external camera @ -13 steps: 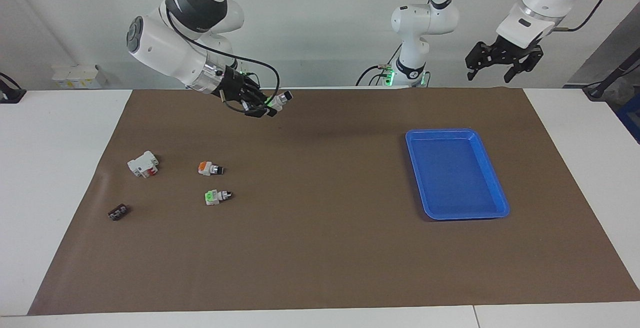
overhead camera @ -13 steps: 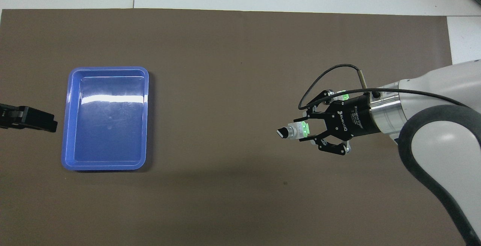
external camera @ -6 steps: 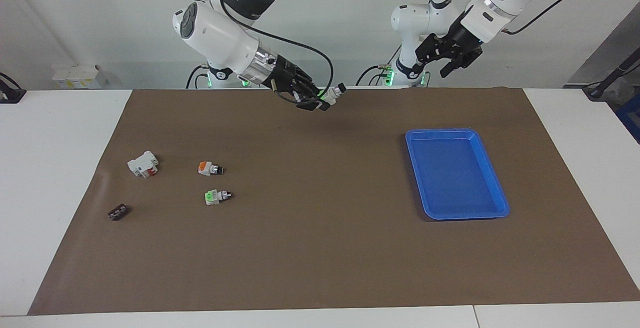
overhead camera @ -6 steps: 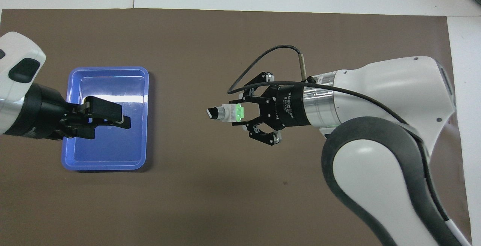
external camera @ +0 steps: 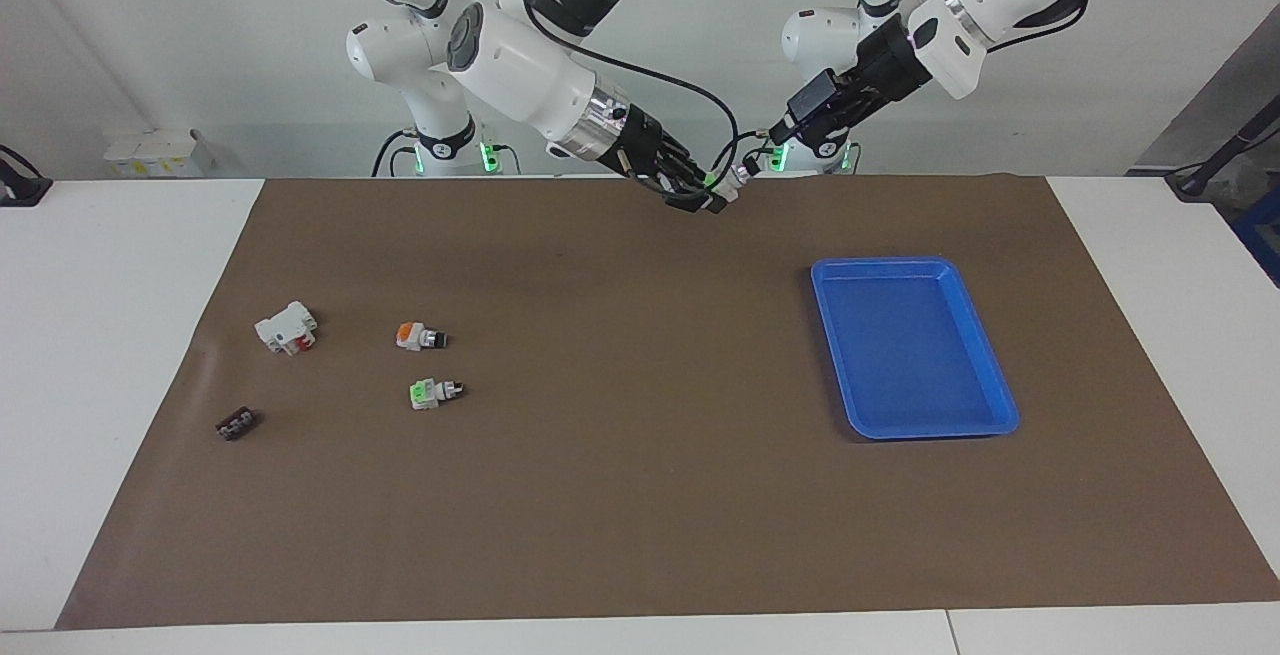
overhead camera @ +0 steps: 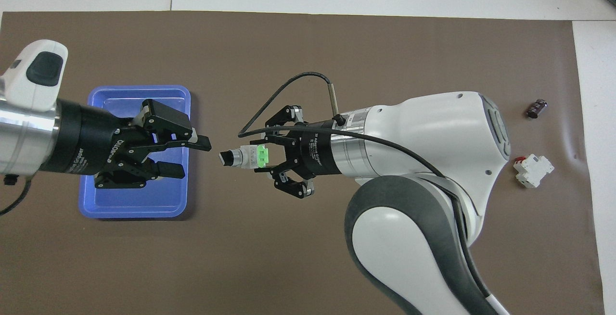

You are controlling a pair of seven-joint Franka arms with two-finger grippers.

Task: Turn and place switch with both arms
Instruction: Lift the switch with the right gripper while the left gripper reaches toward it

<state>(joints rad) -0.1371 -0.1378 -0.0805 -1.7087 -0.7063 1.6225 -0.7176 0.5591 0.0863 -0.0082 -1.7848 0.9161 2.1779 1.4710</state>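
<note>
Switch [overhead camera: 248,156] pinched at green cap by right gripper [overhead camera: 269,157], black knob outward, presented in mid-air over brown mat [external camera: 640,495]; left gripper [overhead camera: 185,156] spread, just short of knob, likely for handover; blue tray [external camera: 985,375] under left gripper, probably awaiting placement.

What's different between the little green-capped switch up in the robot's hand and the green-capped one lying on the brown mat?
The held switch is in the air, gripped at its green end by the right hand, with its black knob toward the left hand. The lying switch rests untouched on the mat, beside an orange-capped switch. Both look alike.
</note>
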